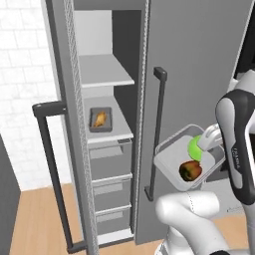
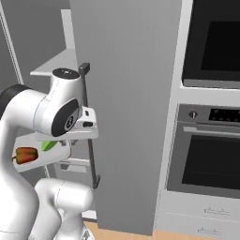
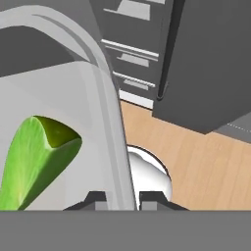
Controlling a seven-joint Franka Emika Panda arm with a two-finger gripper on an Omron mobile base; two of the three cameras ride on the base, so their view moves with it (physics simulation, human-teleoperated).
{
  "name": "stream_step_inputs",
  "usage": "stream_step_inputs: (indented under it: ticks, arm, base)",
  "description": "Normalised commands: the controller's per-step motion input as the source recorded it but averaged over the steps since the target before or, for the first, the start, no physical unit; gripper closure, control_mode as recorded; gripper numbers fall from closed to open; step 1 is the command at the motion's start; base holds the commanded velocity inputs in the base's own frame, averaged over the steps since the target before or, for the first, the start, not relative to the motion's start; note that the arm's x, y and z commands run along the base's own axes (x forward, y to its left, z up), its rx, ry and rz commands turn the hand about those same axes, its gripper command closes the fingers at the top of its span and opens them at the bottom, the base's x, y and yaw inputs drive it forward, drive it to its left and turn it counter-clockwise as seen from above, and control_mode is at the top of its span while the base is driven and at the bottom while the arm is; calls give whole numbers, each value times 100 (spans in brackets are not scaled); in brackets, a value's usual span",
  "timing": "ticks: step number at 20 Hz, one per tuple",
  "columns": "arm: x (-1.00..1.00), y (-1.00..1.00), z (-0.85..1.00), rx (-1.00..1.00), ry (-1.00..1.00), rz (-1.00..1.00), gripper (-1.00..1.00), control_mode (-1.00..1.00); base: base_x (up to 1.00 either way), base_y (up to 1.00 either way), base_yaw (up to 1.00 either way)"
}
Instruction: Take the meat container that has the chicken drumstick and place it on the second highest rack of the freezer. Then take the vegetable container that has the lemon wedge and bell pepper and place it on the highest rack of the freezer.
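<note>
The freezer [image 1: 199, 60] stands with its left door [image 1: 69, 124] swung open. A dark meat container [image 1: 100, 120] with the chicken drumstick [image 1: 100, 118] rests on the second white rack [image 1: 119, 133]; the rack above it [image 1: 104, 72] is bare. My gripper [image 3: 122, 200] is shut on the rim of the pale vegetable container [image 1: 172, 158], held tilted in front of the freezer's closed right door. In the container lie the green lemon wedge [image 1: 194, 147] [image 3: 37, 157] and the red-orange bell pepper [image 1: 190, 170] [image 2: 26, 154].
Grey drawers [image 1: 110, 160] fill the freezer below the racks. A dark bar handle [image 1: 158, 130] runs down the closed door beside the container. The open door's handle [image 1: 50, 169] juts out at left. A black-windowed oven [image 2: 211, 154] stands to the right.
</note>
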Motion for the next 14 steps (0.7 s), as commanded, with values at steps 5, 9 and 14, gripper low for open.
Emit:
stream_step_inputs:
  ticks: [5, 9, 14]
  arm:
    - [12, 16, 0, 2, 0, -8, 100, -100]
    - [21, 54, 0, 9, 0, -25, 100, -100]
    - [3, 42, 23, 20, 0, -28, 100, -100]
  base:
    - [18, 16, -11]
    - [0, 0, 0]
    - [0, 0, 0]
